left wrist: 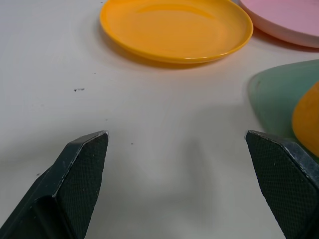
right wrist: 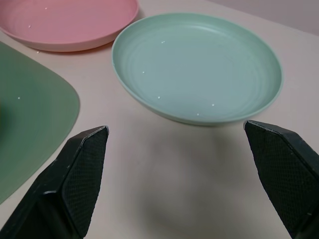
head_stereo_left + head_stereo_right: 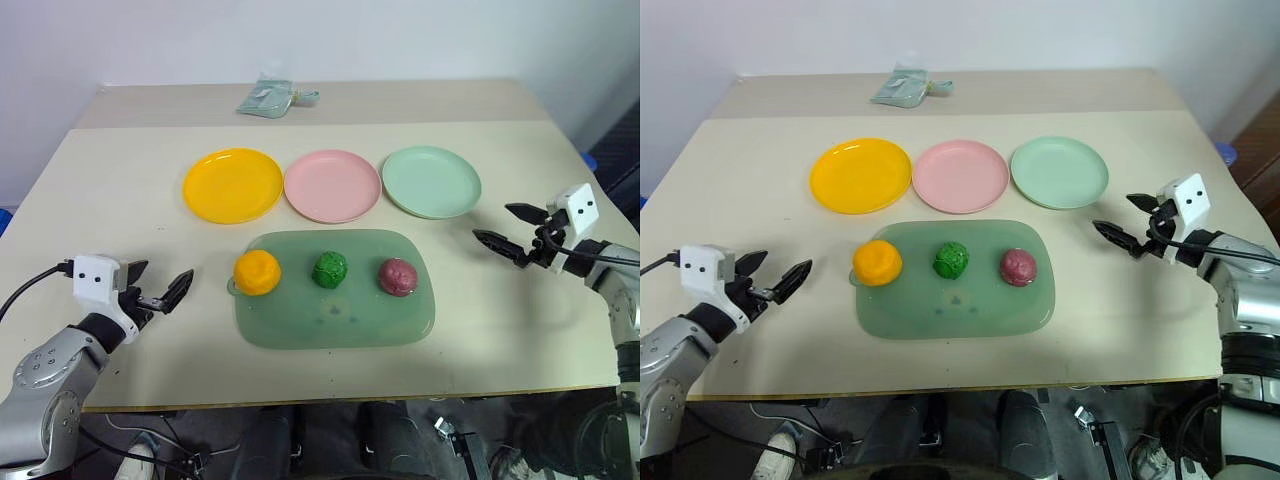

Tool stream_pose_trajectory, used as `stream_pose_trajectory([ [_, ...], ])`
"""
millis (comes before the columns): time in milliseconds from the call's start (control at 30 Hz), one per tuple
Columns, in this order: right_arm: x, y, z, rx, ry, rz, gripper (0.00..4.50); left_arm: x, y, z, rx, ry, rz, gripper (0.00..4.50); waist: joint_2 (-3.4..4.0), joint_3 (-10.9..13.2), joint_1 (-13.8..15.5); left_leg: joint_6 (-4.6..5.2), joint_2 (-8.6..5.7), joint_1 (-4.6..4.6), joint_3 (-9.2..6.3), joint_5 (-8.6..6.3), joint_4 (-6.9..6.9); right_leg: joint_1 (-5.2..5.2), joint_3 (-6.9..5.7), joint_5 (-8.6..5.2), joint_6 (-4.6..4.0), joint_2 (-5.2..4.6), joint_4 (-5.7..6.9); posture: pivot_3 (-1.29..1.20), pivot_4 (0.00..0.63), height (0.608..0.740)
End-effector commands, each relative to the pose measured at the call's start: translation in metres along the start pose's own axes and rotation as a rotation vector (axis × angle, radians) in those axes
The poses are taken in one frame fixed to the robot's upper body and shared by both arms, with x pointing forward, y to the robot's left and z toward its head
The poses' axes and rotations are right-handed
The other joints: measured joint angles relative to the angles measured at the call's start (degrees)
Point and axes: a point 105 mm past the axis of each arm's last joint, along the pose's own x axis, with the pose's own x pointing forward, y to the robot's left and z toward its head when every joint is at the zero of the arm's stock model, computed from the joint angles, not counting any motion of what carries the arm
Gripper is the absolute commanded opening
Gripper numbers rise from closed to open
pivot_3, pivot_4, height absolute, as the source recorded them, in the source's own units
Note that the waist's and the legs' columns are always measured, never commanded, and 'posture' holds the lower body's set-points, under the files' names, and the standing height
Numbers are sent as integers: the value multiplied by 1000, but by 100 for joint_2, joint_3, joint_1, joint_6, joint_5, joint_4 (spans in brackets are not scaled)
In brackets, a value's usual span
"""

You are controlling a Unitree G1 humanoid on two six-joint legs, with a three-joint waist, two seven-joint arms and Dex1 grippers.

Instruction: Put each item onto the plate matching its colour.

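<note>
Right now all three plates sit bare in a row across the far half of the table: the yellow-orange plate on the robot's left, the pink plate in the middle with its rim just touching or nearly touching its neighbours, and the mint green plate on the right. Nearer the robot, just in front of that row, lies the translucent green board, and it carries all three balls in a line along its far part: the orange ball at its left edge, the bright green ball in the middle, and the maroon ball toward the right. Each ball stands apart from the others. The left gripper hovers over bare tabletop to the left of the board, fingers spread wide with nothing between them, pointing toward the orange ball. The right gripper hangs to the right of the board and the mint green plate, jaws likewise wide apart and empty. A crumpled pale green bag lies at the far edge of the table.
</note>
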Motion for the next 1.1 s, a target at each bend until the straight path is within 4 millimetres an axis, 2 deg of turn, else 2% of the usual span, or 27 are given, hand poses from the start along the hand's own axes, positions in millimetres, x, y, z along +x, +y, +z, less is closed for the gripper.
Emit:
stream_pose_trajectory([
  [33, -9, -7, 23, -56, -53, -33, 4448, 1, -2, 10, 21, -35, -16, 4500, 0, 0, -4, 0, 0, 0, 0, 0, 0, 0, 0, 0, 0, 0, 0, 0, 150, 740],
  [367, -13, 11, 34, -64, -54, -30, 4448, 11, -8, 13, 15, -42, -66, 4500, 1, 0, 3, 0, 0, 0, 0, 0, 0, -1, 0, 0, 0, -1, 0, 0, 150, 740],
  [500, -14, 13, 38, -68, -57, -50, 4448, 14, -6, 25, -19, -93, -77, 4500, 1, 0, 7, 0, 0, -1, 0, 0, 0, -1, 1, 0, 0, -1, 0, 0, 150, 740],
  [600, -14, 16, 42, -67, -70, -63, 4448, 17, -12, 38, -58, -134, -139, 4500, 0, 0, 13, 0, 0, -1, -1, 0, 0, -2, 0, 1, 0, -1, 1, 0, 150, 740],
  [700, -25, 36, 46, 44, -76, 50, 4448, 21, -52, 51, -17, -117, -408, 4500, 0, 0, 43, 0, 0, -3, -2, 0, 0, -3, -1, 0, 0, 1, 1, 0, 150, 740],
  [833, -39, 64, 37, 109, -2, 168, 4448, 27, -83, 47, 116, -37, -623, 4500, 3, -2, 118, 1, -1, -3, -1, -1, 1, 1, -1, 0, 0, 0, -1, 0, 150, 740],
  [933, -44, 72, 36, 82, 21, 172, 4448, 35, -97, 40, 187, 19, -723, 4500, 3, -2, 128, 3, -1, -1, -1, -1, 2, 3, 0, 1, -1, 1, -1, 0, 150, 740],
  [1100, -46, 83, 38, 50, 7, 186, 4448, 52, -97, 20, 317, 111, -737, 4500, 4, -3, 128, 3, -1, -2, -1, -2, 1, -1, 0, 0, -2, 10, 0, 0, 150, 740],
])
